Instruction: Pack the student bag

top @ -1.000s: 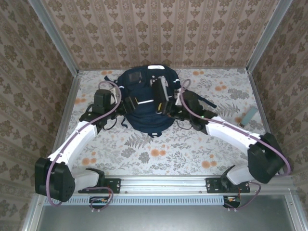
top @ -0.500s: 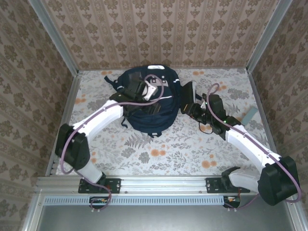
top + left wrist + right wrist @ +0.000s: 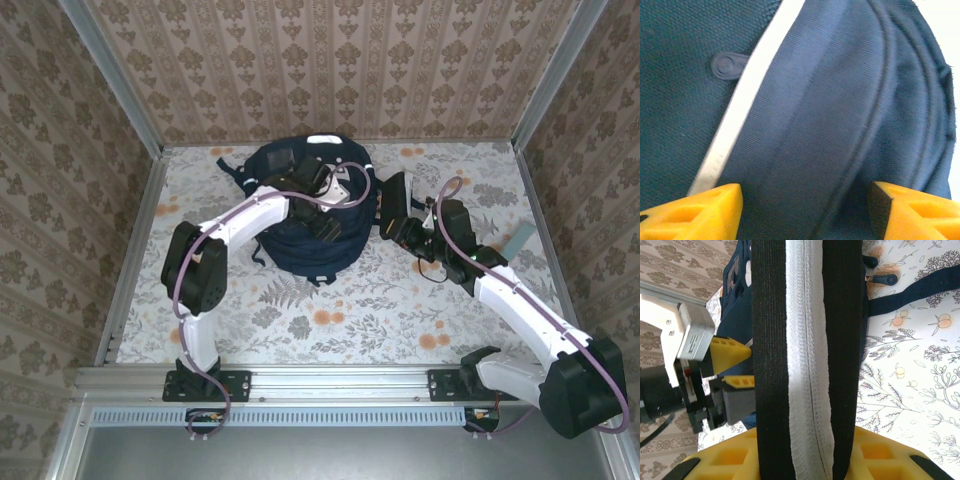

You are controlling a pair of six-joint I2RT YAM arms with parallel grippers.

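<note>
Top external view, entries in order.

1. student bag (image 3: 305, 250): navy, lying at the far middle of the floral worktop (image 3: 300, 320), top end toward the back wall. The left arm reaches across it and hides much of its front.
2. left gripper (image 3: 805, 202): over the bag's fabric, beside the white stripe (image 3: 740, 115). The jaws are spread and the yellow fingers are cut off at the lower edge of the frame. Whether they touch the cloth cannot be told.
3. right gripper (image 3: 805, 447): just beside the bag's right flank, jaws pinching a flat black item with a white middle band (image 3: 805, 340). Both ends of the item run out of frame in the right wrist view, and what it is cannot be made out.
4. navy strap (image 3: 920, 287): trailing from the bag over the worktop, its far end out of frame.
5. small grey-blue block (image 3: 520, 240): near the right wall, well apart from the bag, too small to identify.
</note>
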